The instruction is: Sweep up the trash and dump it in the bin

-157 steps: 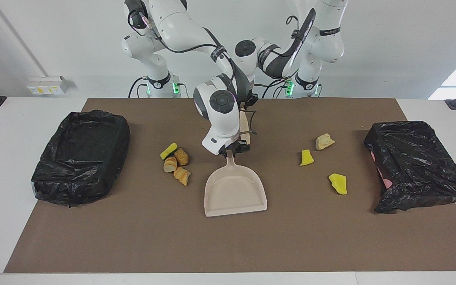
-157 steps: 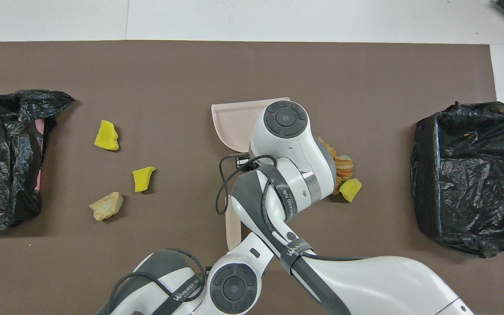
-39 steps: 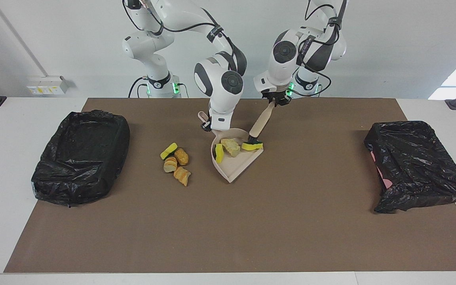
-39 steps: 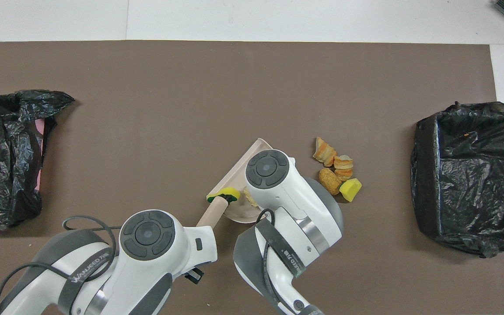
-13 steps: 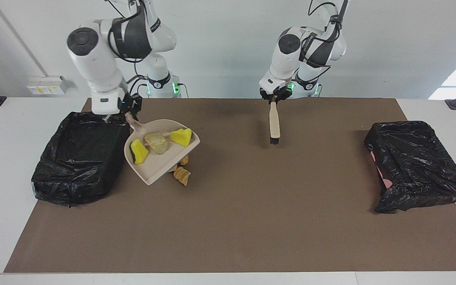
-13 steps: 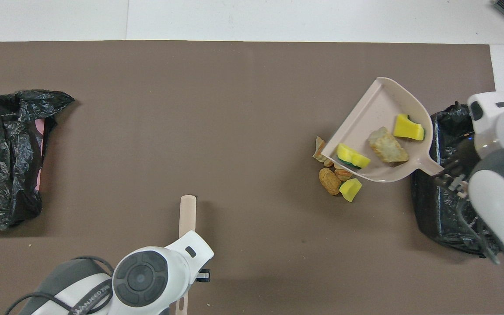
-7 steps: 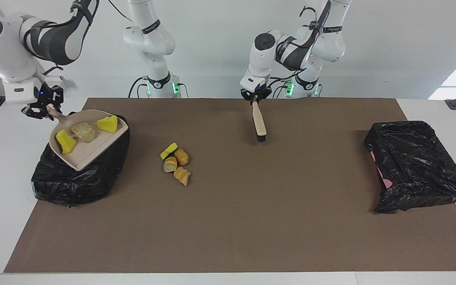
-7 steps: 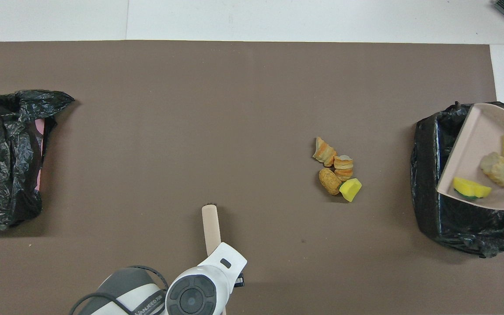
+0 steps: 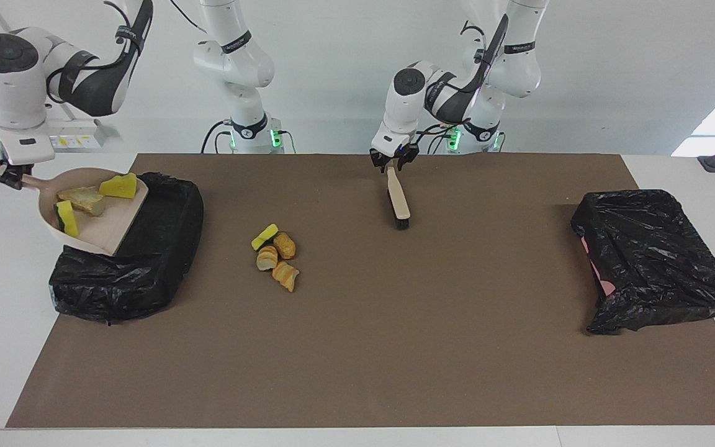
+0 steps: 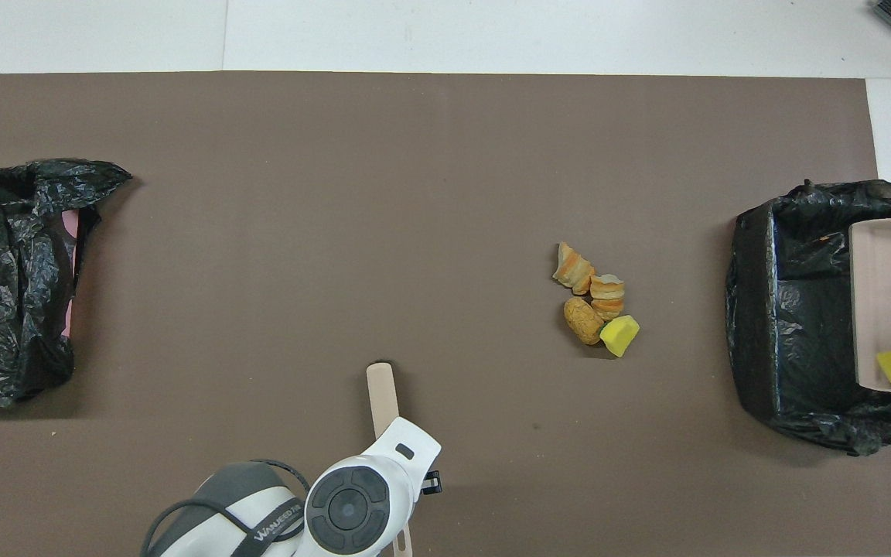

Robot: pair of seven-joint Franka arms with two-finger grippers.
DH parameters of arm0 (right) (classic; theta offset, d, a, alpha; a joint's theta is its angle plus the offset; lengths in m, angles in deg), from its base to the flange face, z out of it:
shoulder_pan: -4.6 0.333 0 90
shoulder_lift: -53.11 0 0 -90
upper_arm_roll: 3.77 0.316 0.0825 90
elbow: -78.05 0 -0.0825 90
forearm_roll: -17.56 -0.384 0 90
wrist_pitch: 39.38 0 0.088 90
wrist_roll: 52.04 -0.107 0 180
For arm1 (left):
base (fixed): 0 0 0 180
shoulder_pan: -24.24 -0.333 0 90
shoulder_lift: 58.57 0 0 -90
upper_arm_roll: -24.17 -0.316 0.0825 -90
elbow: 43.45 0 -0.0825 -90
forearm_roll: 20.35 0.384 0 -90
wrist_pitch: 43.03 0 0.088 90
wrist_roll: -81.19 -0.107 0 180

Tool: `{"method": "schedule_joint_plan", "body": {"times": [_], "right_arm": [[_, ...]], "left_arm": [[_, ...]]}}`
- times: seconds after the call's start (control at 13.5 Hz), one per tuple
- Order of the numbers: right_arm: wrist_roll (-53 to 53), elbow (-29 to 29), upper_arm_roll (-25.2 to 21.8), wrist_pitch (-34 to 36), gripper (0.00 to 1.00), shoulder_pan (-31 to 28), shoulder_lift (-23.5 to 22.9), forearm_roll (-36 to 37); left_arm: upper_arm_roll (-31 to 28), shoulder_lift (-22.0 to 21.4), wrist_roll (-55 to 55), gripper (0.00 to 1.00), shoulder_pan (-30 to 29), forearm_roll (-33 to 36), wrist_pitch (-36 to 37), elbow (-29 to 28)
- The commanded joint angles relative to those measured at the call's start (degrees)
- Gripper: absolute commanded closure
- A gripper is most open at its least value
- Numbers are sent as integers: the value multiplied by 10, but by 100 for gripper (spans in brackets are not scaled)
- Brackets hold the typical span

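My right gripper (image 9: 8, 177) is shut on the handle of the beige dustpan (image 9: 106, 226) and holds it raised over the black-lined bin (image 9: 146, 261) at the right arm's end of the table. Three trash pieces lie in the pan: a yellow sponge chunk (image 9: 118, 185), a tan bread lump (image 9: 82, 198) and a yellow-green sponge (image 9: 67, 217). In the overhead view the pan (image 10: 882, 294) shows over the bin (image 10: 793, 309). Several trash pieces (image 9: 275, 254) lie in a pile on the mat (image 10: 596, 298). My left gripper (image 9: 393, 162) is opening around a brush (image 9: 398, 198), bristles down on the mat.
A second black-lined bin (image 9: 649, 254) stands at the left arm's end of the table and also shows in the overhead view (image 10: 5, 278). The brown mat (image 9: 395, 341) covers most of the table. The brush handle (image 10: 382, 394) shows in the overhead view.
My right gripper has carried the loaded dustpan farther out over the bin toward the table's end and turned it. My left gripper has shifted the brush slightly toward the trash pile.
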Motion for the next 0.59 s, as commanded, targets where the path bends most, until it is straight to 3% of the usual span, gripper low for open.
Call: {"method": "schedule_joint_plan", "body": {"times": [0.0, 0.52], "right_arm": [[23, -7, 12, -22, 100, 1, 2, 52], [32, -16, 14, -14, 100, 52, 16, 152]], "left_arm": [[-4, 14, -3, 0, -50, -4, 27, 46], [-7, 92, -234, 0, -212, 7, 63, 184]]}}
